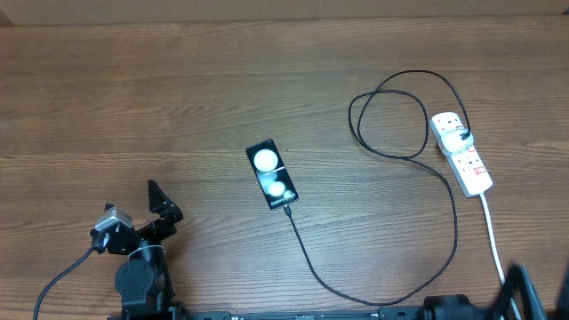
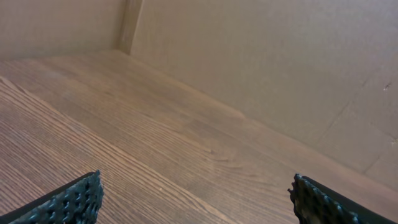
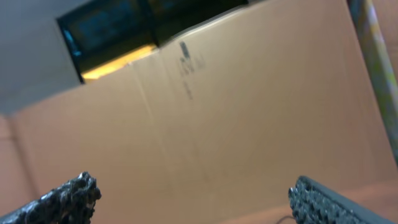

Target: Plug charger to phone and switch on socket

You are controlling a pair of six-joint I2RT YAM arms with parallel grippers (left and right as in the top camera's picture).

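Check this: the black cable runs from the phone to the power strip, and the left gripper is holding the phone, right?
Not quite. Overhead shows the left gripper well apart from the phone, holding nothing. The black cable does run from phone to power strip.

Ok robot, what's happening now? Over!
Left gripper, right gripper: jaws open, empty. Charger looks plugged into phone and socket; switch state too small to tell. Nothing blocking the socket.
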